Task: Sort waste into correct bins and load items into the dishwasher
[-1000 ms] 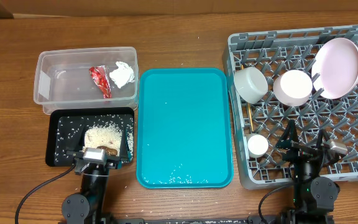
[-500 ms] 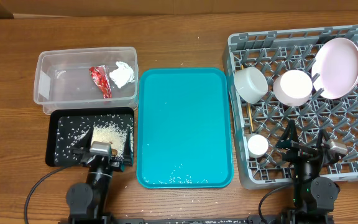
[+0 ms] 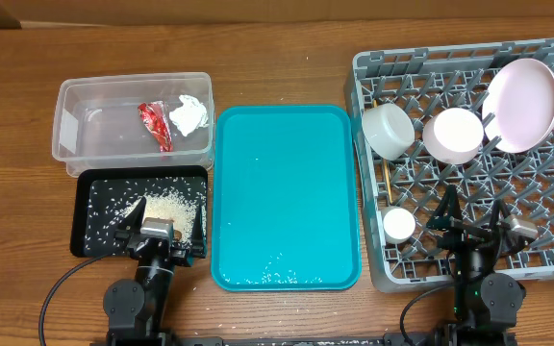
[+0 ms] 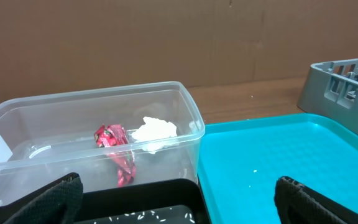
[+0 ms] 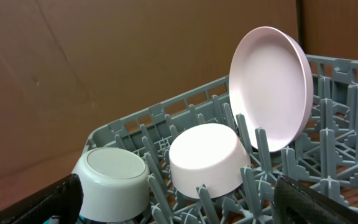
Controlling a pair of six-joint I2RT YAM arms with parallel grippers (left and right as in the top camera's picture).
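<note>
Wooden surface [image 3: 287,58], sorting nearly done
My left fingers [image 4: 51,199] and right fingers [image 5: 48,202] hang spread, empty; wrapper [image 4: 114,140] and napkin [image 4: 154,132] lie in the tub [image 4: 191,118], plate [image 3: 522,104] in the rack [image 3: 546,240]; brushing stray rice [image 3: 277,277] off the tray [image 3: 287,173] could scatter it

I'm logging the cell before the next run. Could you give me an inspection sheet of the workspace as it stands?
Surface: wooden table, boards running left to right.
Job's things: red wrapper and napkin in the clear tub; rice heap in the black tray; plate, pink bowl, white bowl and chopsticks in the dish rack.
Clutter: teal tray, bare except for stray grains at its near edge.
End effectors: left end effector open over the black tray; right end effector open over the rack; both hold nothing.
Cables: left cable and right cable, black, curving off the arm bases.
Surroundings: brown board behind the table.
</note>
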